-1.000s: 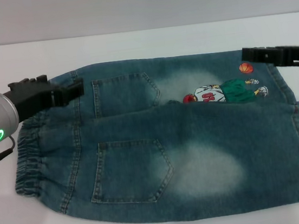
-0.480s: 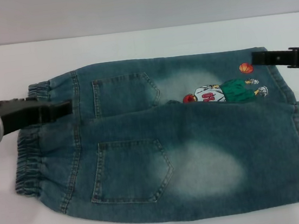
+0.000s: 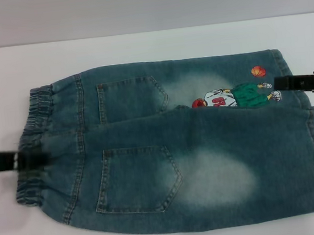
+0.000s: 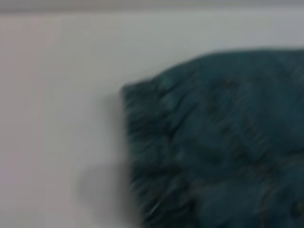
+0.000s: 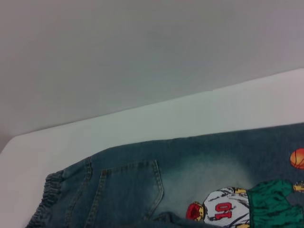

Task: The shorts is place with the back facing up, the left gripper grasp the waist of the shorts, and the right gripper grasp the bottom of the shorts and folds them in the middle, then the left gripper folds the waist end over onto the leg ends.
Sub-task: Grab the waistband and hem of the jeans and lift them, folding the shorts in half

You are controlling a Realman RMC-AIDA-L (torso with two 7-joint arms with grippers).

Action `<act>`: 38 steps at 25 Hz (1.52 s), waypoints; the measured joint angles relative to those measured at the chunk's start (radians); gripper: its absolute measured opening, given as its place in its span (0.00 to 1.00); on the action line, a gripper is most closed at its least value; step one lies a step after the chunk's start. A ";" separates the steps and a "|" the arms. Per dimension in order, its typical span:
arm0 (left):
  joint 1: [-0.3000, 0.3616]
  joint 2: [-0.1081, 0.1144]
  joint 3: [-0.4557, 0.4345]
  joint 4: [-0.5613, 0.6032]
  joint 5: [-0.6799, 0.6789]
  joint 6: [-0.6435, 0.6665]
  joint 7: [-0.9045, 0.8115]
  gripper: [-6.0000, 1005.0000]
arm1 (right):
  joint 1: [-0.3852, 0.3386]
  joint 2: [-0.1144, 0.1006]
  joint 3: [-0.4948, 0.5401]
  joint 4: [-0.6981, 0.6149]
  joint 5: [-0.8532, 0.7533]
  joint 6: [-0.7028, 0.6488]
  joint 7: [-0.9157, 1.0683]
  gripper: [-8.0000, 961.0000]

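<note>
The denim shorts (image 3: 178, 149) lie flat on the white table (image 3: 148, 47), doubled lengthwise, back pockets up. Their elastic waist (image 3: 33, 133) is at the left and the leg ends (image 3: 313, 132) at the right. A cartoon basketball print (image 3: 237, 96) shows on the lower layer. My left gripper (image 3: 39, 159) is a blurred dark bar over the waist's near part. My right gripper (image 3: 282, 84) hovers at the far leg end beside the print. The left wrist view shows the waist (image 4: 142, 142). The right wrist view shows the shorts (image 5: 133, 190) and print (image 5: 228, 209).
Bare white table surrounds the shorts on all sides. The table's far edge (image 3: 146, 30) meets a grey wall behind.
The left gripper has slid from the far waist corner toward me and leftward, now blurred. The right gripper has drawn back to the right and a little nearer. The shorts have stayed put.
</note>
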 joint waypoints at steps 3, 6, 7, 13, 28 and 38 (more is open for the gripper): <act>-0.013 0.000 0.003 -0.018 0.071 -0.076 -0.030 0.80 | -0.003 0.001 0.001 -0.011 -0.003 0.003 0.005 0.68; -0.026 -0.001 0.005 -0.018 0.093 -0.127 -0.036 0.80 | -0.007 0.000 -0.001 -0.038 -0.044 0.015 0.018 0.68; -0.029 -0.001 0.004 -0.014 0.093 -0.135 -0.037 0.80 | -0.008 0.000 -0.002 -0.046 -0.063 0.020 0.025 0.68; -0.032 -0.001 0.005 0.004 0.094 -0.146 -0.047 0.80 | -0.012 0.002 -0.006 -0.032 -0.110 0.031 0.045 0.68; -0.083 -0.004 0.023 0.089 0.089 -0.150 -0.052 0.80 | -0.001 0.002 -0.011 0.049 -0.113 0.011 0.035 0.68; -0.094 -0.004 0.023 0.106 0.090 -0.151 -0.057 0.80 | 0.006 0.001 -0.013 0.050 -0.111 0.011 0.033 0.68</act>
